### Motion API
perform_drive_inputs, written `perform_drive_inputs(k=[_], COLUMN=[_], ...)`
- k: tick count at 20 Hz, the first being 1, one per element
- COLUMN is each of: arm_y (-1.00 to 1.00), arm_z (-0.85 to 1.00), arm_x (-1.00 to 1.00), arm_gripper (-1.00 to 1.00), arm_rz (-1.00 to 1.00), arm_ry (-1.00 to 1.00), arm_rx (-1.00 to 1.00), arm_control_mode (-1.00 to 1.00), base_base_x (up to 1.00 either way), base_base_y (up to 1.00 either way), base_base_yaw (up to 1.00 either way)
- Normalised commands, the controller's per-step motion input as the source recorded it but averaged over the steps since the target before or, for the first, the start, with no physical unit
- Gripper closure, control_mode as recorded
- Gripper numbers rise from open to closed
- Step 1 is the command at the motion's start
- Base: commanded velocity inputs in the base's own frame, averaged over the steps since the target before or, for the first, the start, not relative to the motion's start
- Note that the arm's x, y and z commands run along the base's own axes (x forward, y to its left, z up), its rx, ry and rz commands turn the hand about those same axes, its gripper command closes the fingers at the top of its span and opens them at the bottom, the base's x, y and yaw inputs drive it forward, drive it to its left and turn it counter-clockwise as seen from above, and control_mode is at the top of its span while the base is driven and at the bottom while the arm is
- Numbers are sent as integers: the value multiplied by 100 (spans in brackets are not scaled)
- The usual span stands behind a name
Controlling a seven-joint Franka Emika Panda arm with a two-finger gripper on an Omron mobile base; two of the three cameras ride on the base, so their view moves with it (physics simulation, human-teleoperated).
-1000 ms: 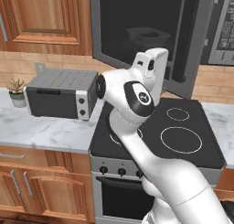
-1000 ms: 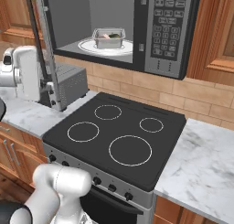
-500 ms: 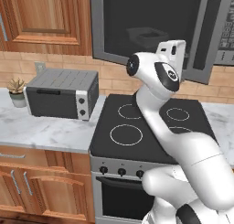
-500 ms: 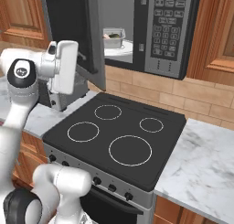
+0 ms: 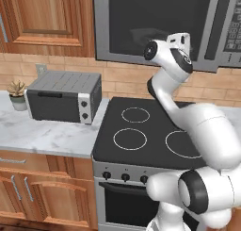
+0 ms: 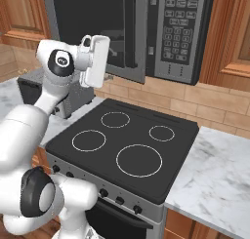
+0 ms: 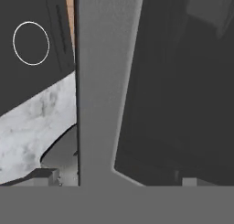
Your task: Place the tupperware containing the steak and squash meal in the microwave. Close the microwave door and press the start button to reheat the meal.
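The microwave (image 6: 146,62) hangs above the stove, its keypad strip (image 6: 178,28) at the right. The microwave door (image 5: 155,22) stands almost shut, and in the right base view its handle edge (image 6: 129,30) is still slightly proud of the frame. My gripper (image 6: 105,57) is up against the door's outer face, also seen in the left base view (image 5: 181,37). In the hand view the gripper (image 7: 116,177) is open, fingertips (image 7: 45,175) wide apart, facing the door's grey frame (image 7: 105,81) and dark window (image 7: 183,81). The tupperware with the meal is hidden behind the dark glass.
A black stovetop (image 5: 150,131) with several burner rings lies below the microwave. A small grey toaster oven (image 5: 63,98) and a potted plant (image 5: 16,91) stand on the marble counter (image 5: 42,136) to the left. More marble counter (image 6: 215,174) lies right of the stove.
The microwave door has swung from wide open to nearly shut. My hand has travelled right and toward the microwave with it, staying open.
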Motion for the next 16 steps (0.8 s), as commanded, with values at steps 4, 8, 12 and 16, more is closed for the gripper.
perform_drive_inputs(k=[4,8,12,16], arm_y=[-40,-56,-64,-57], arm_z=[0,0,0,0], arm_x=[87,80,81,62], arm_gripper=[-100,-100,-100,-100], arm_rz=[14,17,20,18], arm_ry=[11,8,8,5], arm_rx=[3,6,8,6], arm_control_mode=[-100,-100,-100,-100], base_base_x=[0,0,0,0], base_base_y=[0,0,0,0], base_base_yaw=[0,0,0,0])
